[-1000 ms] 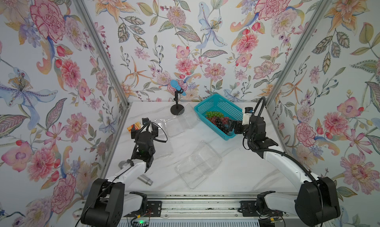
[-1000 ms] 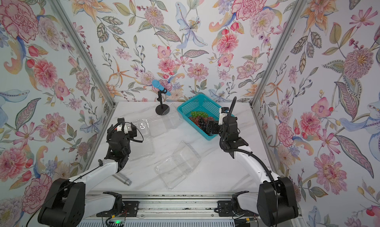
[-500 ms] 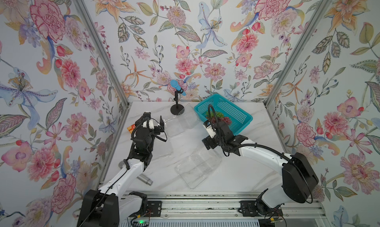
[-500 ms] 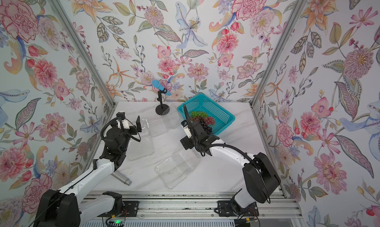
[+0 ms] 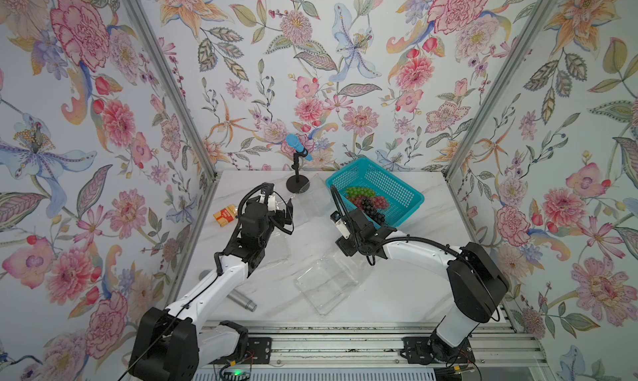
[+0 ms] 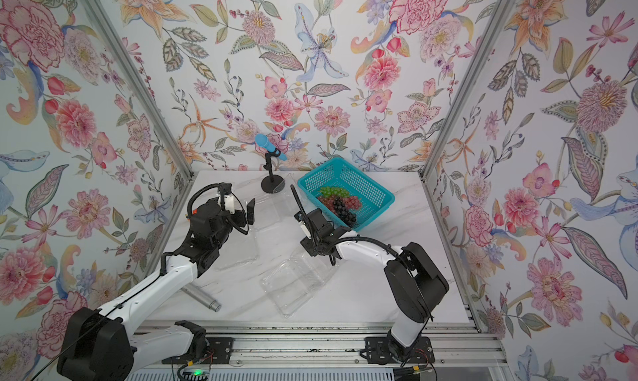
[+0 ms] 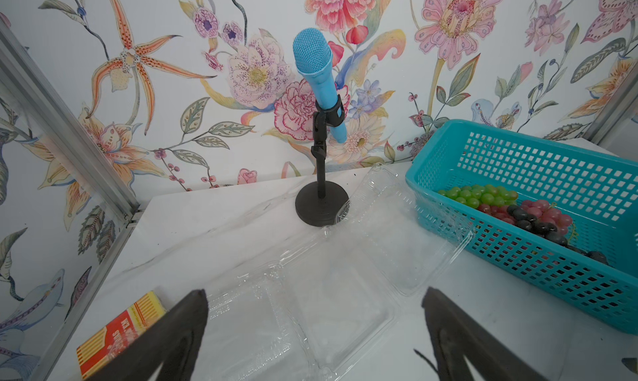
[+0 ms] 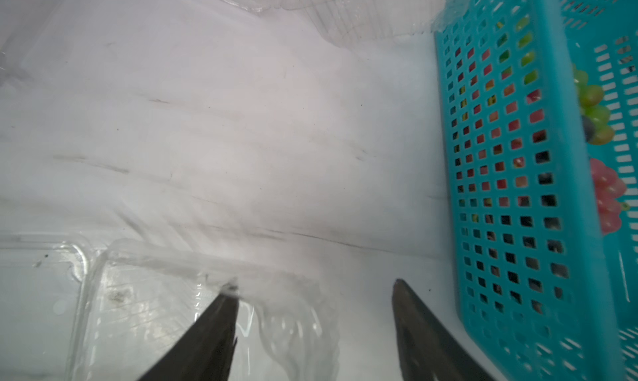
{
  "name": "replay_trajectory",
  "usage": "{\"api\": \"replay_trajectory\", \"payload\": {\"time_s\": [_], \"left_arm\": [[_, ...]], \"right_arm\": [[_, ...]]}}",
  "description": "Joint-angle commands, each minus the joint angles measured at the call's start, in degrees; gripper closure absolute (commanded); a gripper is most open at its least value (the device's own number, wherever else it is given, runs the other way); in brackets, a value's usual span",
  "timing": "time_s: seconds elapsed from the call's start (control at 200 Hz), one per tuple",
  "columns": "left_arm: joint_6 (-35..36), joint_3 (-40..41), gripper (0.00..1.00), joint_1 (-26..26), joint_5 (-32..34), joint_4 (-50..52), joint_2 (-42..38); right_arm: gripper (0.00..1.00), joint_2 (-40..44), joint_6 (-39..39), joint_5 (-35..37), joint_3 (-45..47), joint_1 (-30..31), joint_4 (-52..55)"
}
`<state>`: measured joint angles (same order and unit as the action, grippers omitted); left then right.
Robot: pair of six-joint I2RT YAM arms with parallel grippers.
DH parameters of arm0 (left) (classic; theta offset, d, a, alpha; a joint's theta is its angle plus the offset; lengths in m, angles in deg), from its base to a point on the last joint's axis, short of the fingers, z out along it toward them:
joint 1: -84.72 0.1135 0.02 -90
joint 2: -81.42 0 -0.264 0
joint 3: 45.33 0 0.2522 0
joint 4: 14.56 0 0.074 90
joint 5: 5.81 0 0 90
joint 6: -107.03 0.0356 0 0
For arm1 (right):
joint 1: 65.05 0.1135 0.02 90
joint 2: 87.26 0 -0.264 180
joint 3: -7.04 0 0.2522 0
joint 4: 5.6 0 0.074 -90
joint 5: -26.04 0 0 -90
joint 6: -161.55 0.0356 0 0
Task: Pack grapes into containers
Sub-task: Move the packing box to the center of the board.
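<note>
The teal basket [image 5: 393, 184] stands on the marble table [image 5: 379, 293] and serves as the reference. All the grapes lie inside it, none in a container. The green bunch [image 5: 359, 192] is nearest its back wall, the red-pink bunch [image 5: 374, 201] is in the middle, and the dark bunch [image 5: 374, 214] is toward its front wall; the bunches lie against one another. The first clear container [image 7: 397, 231] lies open just beside the basket's wall on the microphone stand [image 7: 319, 203] side, with one corner overlapping the stand's base. The second container [image 5: 276, 248] lies farther from the basket, beyond the first, partly under the left arm. The third container [image 5: 324, 282] lies near the basket's front corner, not touching it. Left gripper [image 7: 314, 293]: released, jaws fully spread, holding nothing, raised over the containers. Right gripper [image 8: 312, 287]: jaws apart, not clamped. A corner of the third container sits between them, with one finger [image 8: 214, 327] touching the plastic and the other close to the basket's outer wall without contact. An orange box [image 5: 226, 215] and a metal cylinder [image 5: 241, 299] lie far from the basket, past the left arm.
</note>
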<state>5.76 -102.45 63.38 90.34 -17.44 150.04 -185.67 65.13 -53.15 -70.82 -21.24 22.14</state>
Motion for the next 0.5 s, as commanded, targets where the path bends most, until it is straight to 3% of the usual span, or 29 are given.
{"api": "replay_trajectory", "payload": {"time_s": [0.0, 0.26, 0.495], "left_arm": [[-2.04, 0.29, 0.0, -1.06, -1.06, 2.25, -0.76], [-4.18, 0.18, 0.0, -2.21, -0.6, 3.27, -0.94], [-4.21, 0.02, 0.0, -3.49, 0.16, 4.22, -1.82]], "right_arm": [[0.4, -2.56, 2.17, 1.04, -3.01, -0.7, 1.97], [0.67, -7.5, 12.4, -0.82, -8.37, -2.52, 2.35], [0.76, -8.35, 20.43, -7.16, -9.31, -6.28, 2.56]]}}
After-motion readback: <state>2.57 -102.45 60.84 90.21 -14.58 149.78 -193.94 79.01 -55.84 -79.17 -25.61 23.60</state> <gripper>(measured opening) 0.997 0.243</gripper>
